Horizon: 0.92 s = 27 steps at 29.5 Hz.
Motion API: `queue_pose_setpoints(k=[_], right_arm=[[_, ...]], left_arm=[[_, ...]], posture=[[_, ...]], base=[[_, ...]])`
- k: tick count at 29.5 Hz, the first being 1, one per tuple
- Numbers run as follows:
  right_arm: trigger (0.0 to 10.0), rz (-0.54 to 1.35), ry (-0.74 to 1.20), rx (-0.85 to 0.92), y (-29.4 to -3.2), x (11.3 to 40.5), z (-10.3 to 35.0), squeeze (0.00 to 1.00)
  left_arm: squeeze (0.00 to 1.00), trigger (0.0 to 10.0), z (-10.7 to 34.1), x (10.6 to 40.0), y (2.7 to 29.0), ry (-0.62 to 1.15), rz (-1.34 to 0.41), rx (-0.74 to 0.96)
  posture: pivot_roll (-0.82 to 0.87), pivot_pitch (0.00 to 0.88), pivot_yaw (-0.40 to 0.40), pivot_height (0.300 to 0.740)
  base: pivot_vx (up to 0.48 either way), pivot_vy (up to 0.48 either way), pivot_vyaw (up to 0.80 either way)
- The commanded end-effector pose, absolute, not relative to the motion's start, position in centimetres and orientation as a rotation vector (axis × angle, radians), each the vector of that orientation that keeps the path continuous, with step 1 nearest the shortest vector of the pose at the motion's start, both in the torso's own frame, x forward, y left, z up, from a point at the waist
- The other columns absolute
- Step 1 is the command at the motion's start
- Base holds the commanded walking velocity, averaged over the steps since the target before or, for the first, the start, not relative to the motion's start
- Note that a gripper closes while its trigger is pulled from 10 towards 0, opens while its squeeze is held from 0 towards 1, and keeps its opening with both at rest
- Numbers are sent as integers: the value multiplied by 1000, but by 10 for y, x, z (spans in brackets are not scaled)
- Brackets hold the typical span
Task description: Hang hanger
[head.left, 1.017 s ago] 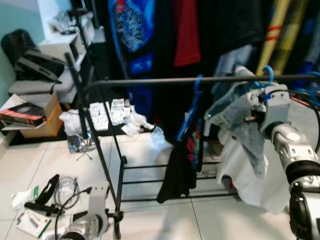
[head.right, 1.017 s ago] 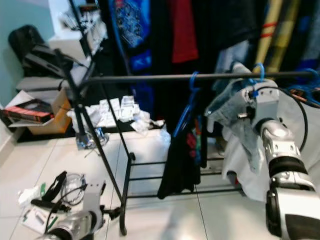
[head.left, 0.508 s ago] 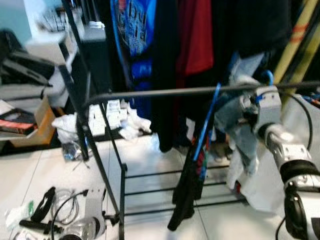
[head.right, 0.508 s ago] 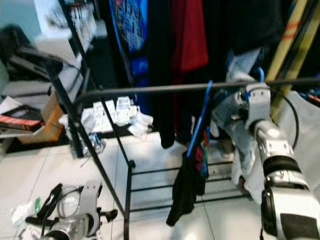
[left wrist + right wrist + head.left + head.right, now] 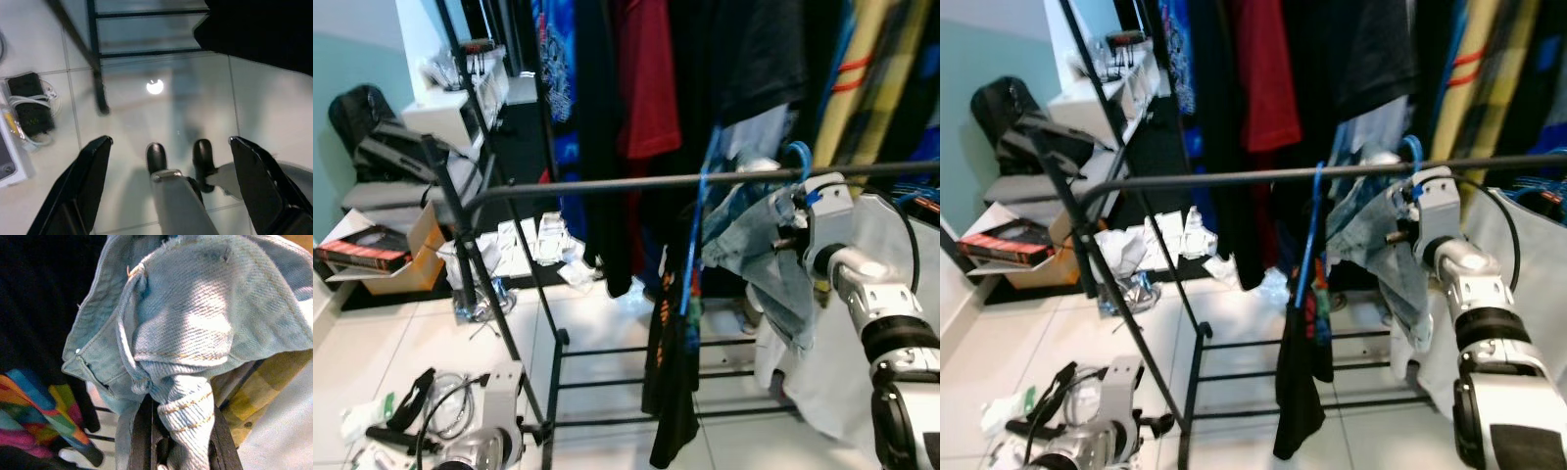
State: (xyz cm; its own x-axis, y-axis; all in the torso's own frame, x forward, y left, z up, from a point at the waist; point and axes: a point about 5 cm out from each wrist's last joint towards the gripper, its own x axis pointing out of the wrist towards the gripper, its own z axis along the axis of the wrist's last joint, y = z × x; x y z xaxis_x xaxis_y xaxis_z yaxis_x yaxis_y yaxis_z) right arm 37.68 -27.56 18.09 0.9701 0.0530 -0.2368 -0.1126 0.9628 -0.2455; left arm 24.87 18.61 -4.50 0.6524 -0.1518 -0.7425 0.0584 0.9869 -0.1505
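Right pincer (image 5: 171,431) clamped on bunched pale-blue denim garment (image 5: 759,259), which hangs from blue plastic hanger (image 5: 796,157) whose hook sits at the black metal rail (image 5: 607,183); judged soft, floppy, fairly light, the fabric may slip, so a grip on the stiff hanger neck looks better. Left pincer (image 5: 178,156) idle well above the white tiled floor (image 5: 161,112), fingers apart. Versus a second ago: camera tilted up, hook looks nearer the rail, the neighbouring black garment on blue hanger (image 5: 671,333) swings differently
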Motion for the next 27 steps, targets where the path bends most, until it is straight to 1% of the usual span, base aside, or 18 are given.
queue_pose_setpoints(k=[1, 7, 8, 10, 14, 16, 17, 18, 21, 23, 25, 27], right_arm=[[10000, 73, 189, -291, -275, 379, 193, 0], [10000, 82, 198, -284, -275, 377, 190, 0], [10000, 157, 208, -265, -268, 375, 186, 0], [10000, 191, 204, -269, -264, 374, 185, 0], [10000, 247, 196, -271, -256, 373, 183, 0], [10000, 314, 195, -260, -242, 373, 180, 0], [10000, 314, 195, -260, -242, 373, 180, 0], [10000, 347, 201, -267, -232, 373, 176, 0], [10000, 347, 201, -267, -232, 373, 176, 0], [10000, 402, 208, -241, -210, 375, 170, 0], [10000, 402, 208, -241, -210, 375, 170, 0], [10000, 444, 195, -191, -188, 377, 170, 0]], left_arm=[[0, 10000, -48, 245, 189, 875, -117, -109], [0, 10000, -47, 245, 189, 875, -118, -111], [0, 10000, -47, 245, 188, 875, -117, -113], [0, 10000, -47, 245, 189, 876, -117, -111], [0, 10000, -47, 245, 189, 875, -111, -114], [0, 10000, -47, 245, 189, 875, -106, -115], [0, 10000, -47, 245, 189, 875, -106, -115], [0, 10000, -48, 245, 189, 875, -105, -115], [0, 10000, -48, 245, 189, 875, -105, -115], [0, 10000, -48, 245, 189, 875, -103, -116], [0, 10000, -48, 245, 189, 875, -103, -116], [0, 10000, -48, 245, 189, 874, -102, -118]], posture=[[-73, 0, 47, 740], [-72, 0, 48, 740], [-72, 0, 47, 740], [-73, 0, 46, 740], [-74, 0, 46, 740], [-76, 0, 49, 740], [-76, 0, 49, 740], [-76, 0, 48, 740], [-76, 0, 48, 740], [-74, 0, 47, 740], [-74, 0, 47, 740], [-71, 0, 45, 740]], base=[[0, -454, 0], [0, -454, 0], [0, -442, 0], [0, -341, 356], [0, 0, 722], [0, 0, 731], [0, 0, 731], [0, 0, 756], [0, 0, 756], [0, 0, 397], [0, 0, 0], [0, 0, 0]])
